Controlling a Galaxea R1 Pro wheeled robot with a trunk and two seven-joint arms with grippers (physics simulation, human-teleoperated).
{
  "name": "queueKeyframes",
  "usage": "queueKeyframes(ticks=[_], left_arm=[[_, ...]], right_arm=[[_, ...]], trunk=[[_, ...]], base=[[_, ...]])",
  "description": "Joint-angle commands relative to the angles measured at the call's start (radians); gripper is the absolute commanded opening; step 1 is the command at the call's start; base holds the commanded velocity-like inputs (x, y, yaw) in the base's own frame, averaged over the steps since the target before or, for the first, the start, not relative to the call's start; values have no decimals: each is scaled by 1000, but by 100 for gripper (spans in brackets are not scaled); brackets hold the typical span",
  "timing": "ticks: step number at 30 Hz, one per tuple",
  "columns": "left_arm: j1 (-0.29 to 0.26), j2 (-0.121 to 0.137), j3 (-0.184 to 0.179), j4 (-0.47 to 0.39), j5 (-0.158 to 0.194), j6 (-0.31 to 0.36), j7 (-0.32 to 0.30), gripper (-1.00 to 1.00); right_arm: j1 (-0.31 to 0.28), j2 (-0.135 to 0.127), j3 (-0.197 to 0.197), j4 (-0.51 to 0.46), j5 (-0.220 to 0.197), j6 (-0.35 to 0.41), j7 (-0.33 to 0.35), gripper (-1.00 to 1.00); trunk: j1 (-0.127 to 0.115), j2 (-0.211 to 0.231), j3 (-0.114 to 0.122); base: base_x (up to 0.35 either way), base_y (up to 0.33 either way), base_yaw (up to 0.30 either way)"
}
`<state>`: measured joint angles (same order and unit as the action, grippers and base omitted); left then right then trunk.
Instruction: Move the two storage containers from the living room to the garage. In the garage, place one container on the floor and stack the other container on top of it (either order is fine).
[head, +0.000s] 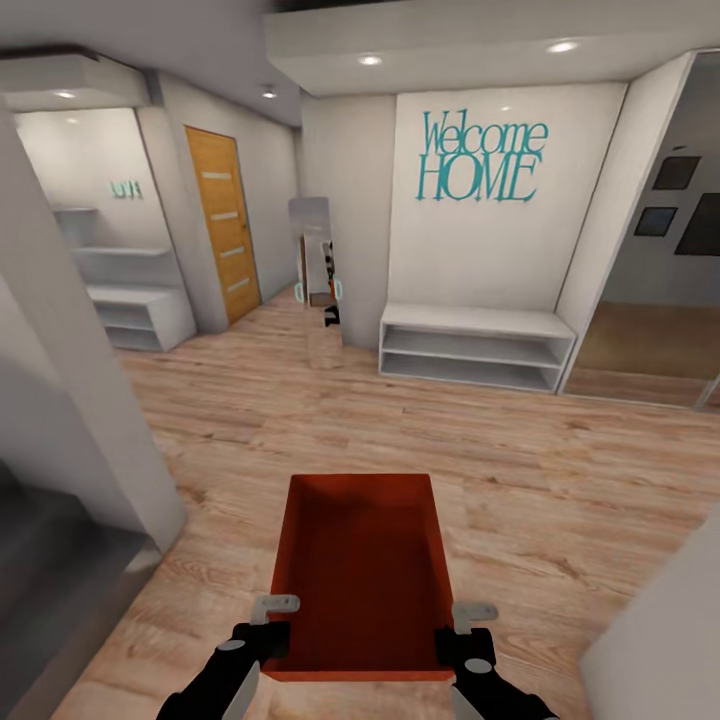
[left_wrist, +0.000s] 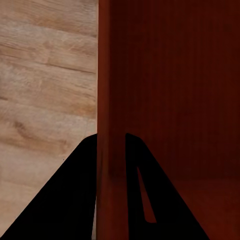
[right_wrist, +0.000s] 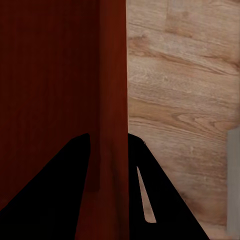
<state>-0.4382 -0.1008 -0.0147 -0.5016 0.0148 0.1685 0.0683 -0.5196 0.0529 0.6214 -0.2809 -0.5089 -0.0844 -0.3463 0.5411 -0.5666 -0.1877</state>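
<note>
Both grippers clamp one orange-red storage container (head: 362, 570), carried low at 6 o'clock above the light wood-plank floor (head: 560, 480). The left gripper (head: 272, 622) pinches the left wall near the rear corner, one finger (left_wrist: 70, 195) outside and one inside; the right gripper (head: 462, 628) grips the right wall the same way, its outer finger (right_wrist: 155, 195) over bare planks.

At 8 o'clock a white wall corner (head: 90, 400) juts close beside the container's left edge. At 4 o'clock another pale wall edge (head: 660, 640) narrows the right side.

Open floor runs ahead to 12 o'clock. Beyond, a low white shelf bench (head: 476, 346) stands at 1 o'clock under teal "Welcome HOME" lettering (head: 482, 158). A tall mirror (head: 316, 265) leans at 12 o'clock, a wooden door (head: 224, 224) at 11 o'clock, white shelving (head: 140, 310) at 10 o'clock.
</note>
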Motion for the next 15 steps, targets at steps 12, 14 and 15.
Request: queueKeyframes(ticks=[12, 14, 15], left_arm=[[0, 1, -5, -5, -15, -16, 11, -100], [0, 1, -5, -5, -15, -15, 11, -100], [0, 1, -5, -5, -15, -15, 11, -100]], right_arm=[[-2, -2, -10, 29, -29, -11, -15, -100], [-2, -3, -11, 29, -29, -11, -15, -100], [-1, -3, -11, 29, -29, -11, -15, -100]], trunk=[[1, -1, -2], [1, -1, -2], [1, -1, -2]], base=[[323, 0, 0], [323, 0, 0], [323, 0, 0]])
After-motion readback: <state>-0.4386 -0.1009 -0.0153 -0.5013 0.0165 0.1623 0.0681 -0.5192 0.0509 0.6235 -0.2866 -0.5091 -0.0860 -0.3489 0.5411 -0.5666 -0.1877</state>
